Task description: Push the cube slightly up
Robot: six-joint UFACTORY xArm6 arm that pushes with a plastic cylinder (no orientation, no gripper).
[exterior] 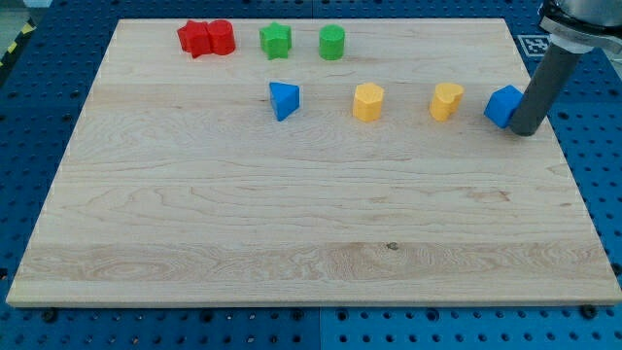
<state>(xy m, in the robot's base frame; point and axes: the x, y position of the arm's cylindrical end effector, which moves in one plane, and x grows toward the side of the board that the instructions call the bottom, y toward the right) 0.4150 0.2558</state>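
The blue cube (pixel 502 105) sits near the board's right edge, in the upper part of the view. My tip (pixel 527 131) rests on the board just to the cube's right and slightly below it, touching or almost touching its right side. The dark rod rises from there to the view's top right corner.
A wooden board (pixel 292 224) bears the blocks. A yellow heart-like block (pixel 446 100) and a yellow hexagonal block (pixel 368 101) lie left of the cube. A blue triangular block (pixel 284 99) is further left. Along the top are a red star (pixel 195 39), a red cylinder (pixel 222 37), a green star (pixel 275 40) and a green cylinder (pixel 332 42).
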